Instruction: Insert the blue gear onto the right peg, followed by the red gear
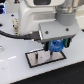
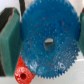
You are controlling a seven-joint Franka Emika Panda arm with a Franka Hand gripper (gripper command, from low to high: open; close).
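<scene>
The blue gear (image 2: 50, 30) fills the wrist view, a wide toothed disc with a central hole, and my gripper (image 2: 46, 42) is shut on it between green finger pads (image 2: 9, 45). The red gear (image 2: 22, 74) peeks out past the blue gear's rim, partly covered by it. In the exterior view the gripper (image 1: 56, 48) holds the blue gear (image 1: 57, 45) just above the exterior view's right end of the black-rimmed pale plate (image 1: 35, 60). The right peg is too small and too hidden for me to make out.
The plate lies on a white table (image 1: 15, 72). A black cable (image 1: 11, 34) loops off the arm on the exterior view's left. The arm's white body (image 1: 45, 12) blocks the back of the scene.
</scene>
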